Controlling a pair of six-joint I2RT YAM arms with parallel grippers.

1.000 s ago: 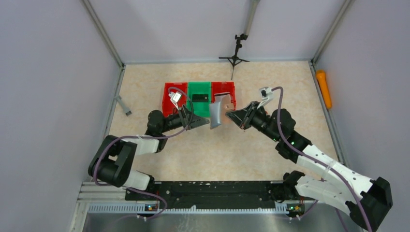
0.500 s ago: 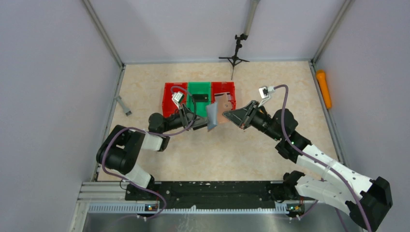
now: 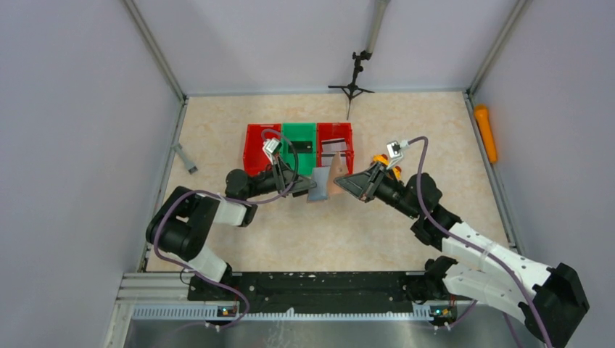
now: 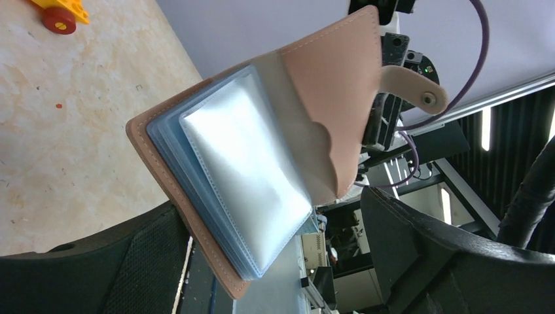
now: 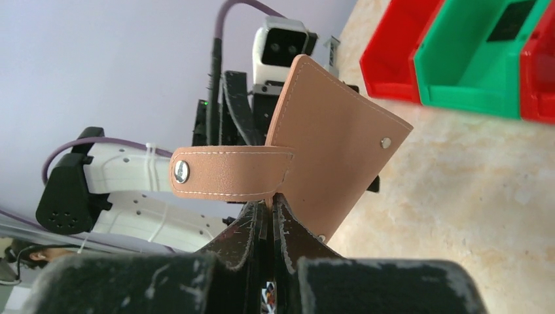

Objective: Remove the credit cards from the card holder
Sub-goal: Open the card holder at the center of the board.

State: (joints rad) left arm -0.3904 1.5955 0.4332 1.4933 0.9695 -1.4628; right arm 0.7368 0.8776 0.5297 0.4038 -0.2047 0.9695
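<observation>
Tan leather hangs between my two arms in the top view. The card holder (image 3: pixel 324 181) is lifted off the table (image 3: pixel 217 123), just on the near side of the green bin (image 3: pixel 299 161). My left gripper (image 3: pixel 304 187) reaches it from the left of that bin's front and my right gripper (image 3: pixel 342 179) from the right. A black card (image 3: pixel 301 146) lies inside the green bin. A pale striped card (image 3: pixel 333 149) lies in the red bin (image 3: pixel 348 138) against the green bin's right wall. I judge the emptying is partly done.

From my left wrist, the holder is spread open with its clear sleeves (image 4: pixel 249 170) facing me. My left fingers (image 4: pixel 105 268) stand wide apart on either side and clamp nothing. Glare hides whether any card is inside the sleeves.

From my right wrist, my fingers are pressed together on the cover's edge just under the snap strap (image 5: pixel 229 171), with the green bin beyond.

I take this as the searching step, with one arm presenting the holder to the other. Next my left fingers need to close on the holder as my right pinch lets go.
</observation>
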